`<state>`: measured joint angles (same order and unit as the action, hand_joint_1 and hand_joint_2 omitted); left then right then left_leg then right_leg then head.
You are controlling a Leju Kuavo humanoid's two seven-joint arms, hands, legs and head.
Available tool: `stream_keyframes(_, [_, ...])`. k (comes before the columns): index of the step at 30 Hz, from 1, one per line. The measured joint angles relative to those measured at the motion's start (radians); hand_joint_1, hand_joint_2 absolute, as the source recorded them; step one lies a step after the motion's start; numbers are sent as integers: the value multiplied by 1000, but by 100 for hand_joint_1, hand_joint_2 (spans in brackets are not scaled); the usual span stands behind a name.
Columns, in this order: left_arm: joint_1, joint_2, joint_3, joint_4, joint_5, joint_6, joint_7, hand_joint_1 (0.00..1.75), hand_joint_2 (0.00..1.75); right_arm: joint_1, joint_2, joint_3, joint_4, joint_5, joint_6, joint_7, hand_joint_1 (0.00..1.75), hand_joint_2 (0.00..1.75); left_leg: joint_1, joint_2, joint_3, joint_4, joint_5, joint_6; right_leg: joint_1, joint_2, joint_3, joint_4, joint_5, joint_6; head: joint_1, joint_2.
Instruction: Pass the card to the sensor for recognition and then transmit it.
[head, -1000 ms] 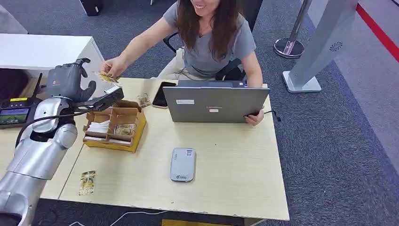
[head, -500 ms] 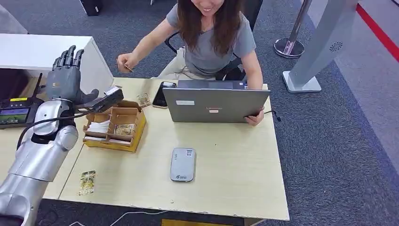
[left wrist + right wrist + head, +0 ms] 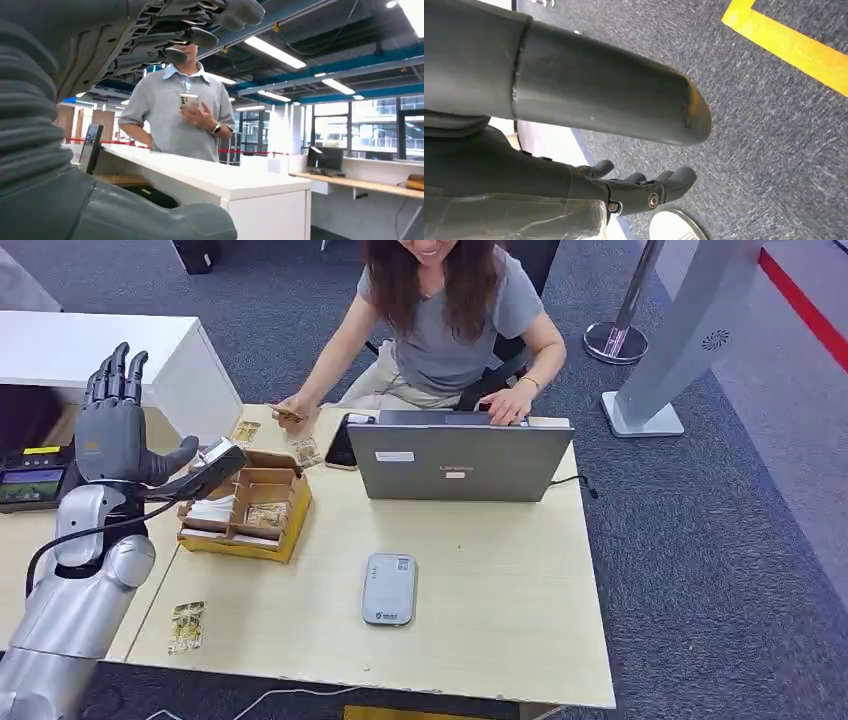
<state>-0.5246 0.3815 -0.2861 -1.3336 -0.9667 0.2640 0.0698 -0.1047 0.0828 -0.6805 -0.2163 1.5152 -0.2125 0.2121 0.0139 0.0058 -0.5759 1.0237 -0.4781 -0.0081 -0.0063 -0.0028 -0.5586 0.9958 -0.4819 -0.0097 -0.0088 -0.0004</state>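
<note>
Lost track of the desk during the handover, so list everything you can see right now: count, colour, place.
Cards: four seen, gold-patterned; one at the desk's near left corner, one in the cardboard tray, two on the desk's far side beside the tray.
Card in the person's hand: one, gold, above the desk's far edge.
Sensor: one, grey, desk middle, in front of the laptop.
Cardboard tray: one, brown, left part of desk.
Laptop: one, grey, open toward the person.
Phone: one, black, left of laptop.
Desk: one, light wood.
Person: one, grey top, seated behind desk.
Left hand: raised, fingers spread, holds nothing.
Right hand: hangs over carpet, fingers open.
</note>
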Motion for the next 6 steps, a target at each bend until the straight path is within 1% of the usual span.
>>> stream_keyframes(6, [-6,-7,0,0,-4,2,2,0,175,3,-11,0,-2,4,3,-5,0,0,0,1,0,0,0,0,0,1,0,0,1,0,0,0])
